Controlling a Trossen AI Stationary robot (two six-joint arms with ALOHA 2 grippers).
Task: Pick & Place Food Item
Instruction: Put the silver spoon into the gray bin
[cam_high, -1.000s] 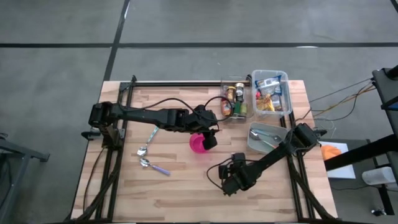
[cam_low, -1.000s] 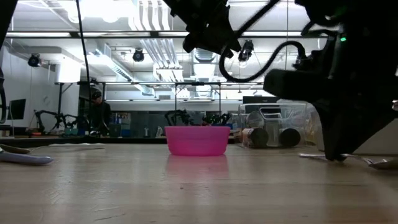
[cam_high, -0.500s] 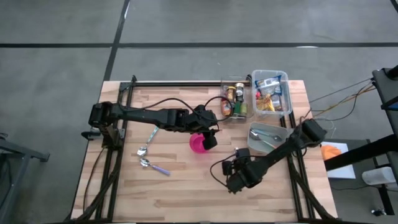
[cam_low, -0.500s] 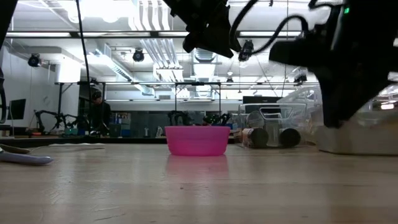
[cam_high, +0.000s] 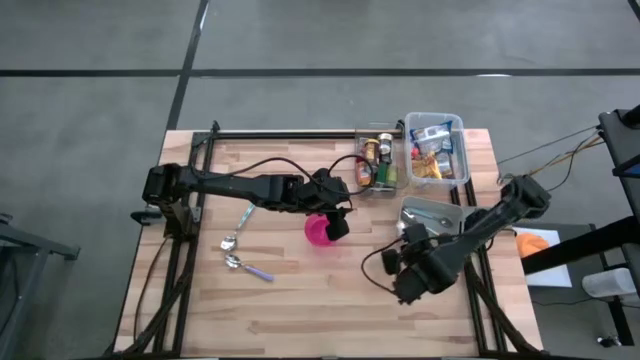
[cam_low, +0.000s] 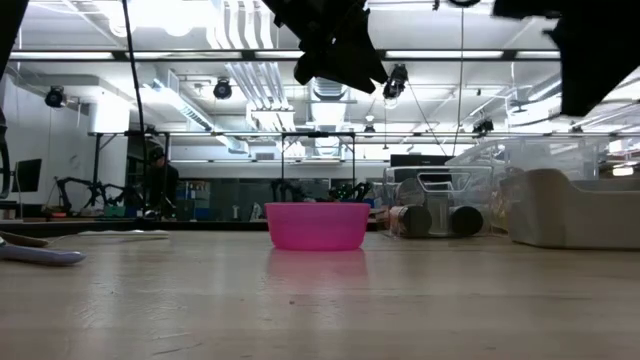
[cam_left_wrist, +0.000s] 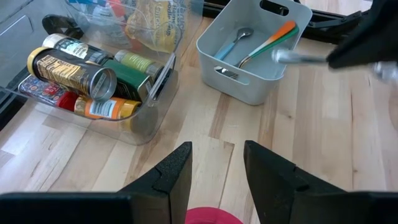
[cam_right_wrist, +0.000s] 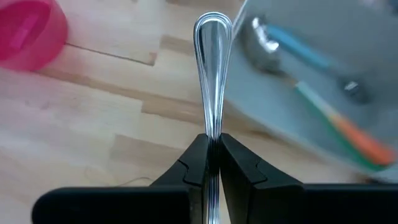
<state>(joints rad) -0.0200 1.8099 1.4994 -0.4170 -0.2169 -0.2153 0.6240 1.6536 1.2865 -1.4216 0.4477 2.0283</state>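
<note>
While the right gripper (cam_right_wrist: 211, 155) hangs over the near right part of the wooden table (cam_high: 290, 300), its two dark fingers are pinched tight on the handle of a shiny metal utensil (cam_right_wrist: 212, 74). The handle sticks straight out past the fingers. You cannot see its other end, so you cannot tell if it is a spoon or a fork. From above, this gripper (cam_high: 413, 277) sits at about 4 o'clock from the pink bowl (cam_high: 319, 229).

The pink bowl stands near the middle of the table. The left gripper (cam_high: 337, 215) hangs right over the bowl's edge at 2 o'clock. Its fingers (cam_left_wrist: 176, 177) are partly open, with a gap between them, and they hold nothing.

At 9 o'clock from the bowl, two spoons (cam_high: 238, 252) lie on the wood, one with a purple handle.

At 3 o'clock from the bowl is a gray bin (cam_left_wrist: 249, 87). It has a spoon with a blue handle and a utensil with an orange and green handle inside.

Farther back, at 1 o'clock from the bowl, a clear bin (cam_left_wrist: 130, 127) holds the food cans (cam_left_wrist: 71, 68) lying on their sides. Just beside it, farther right, a second clear bin (cam_high: 436, 148) holds snack packets. The food is all in the bins.
</note>
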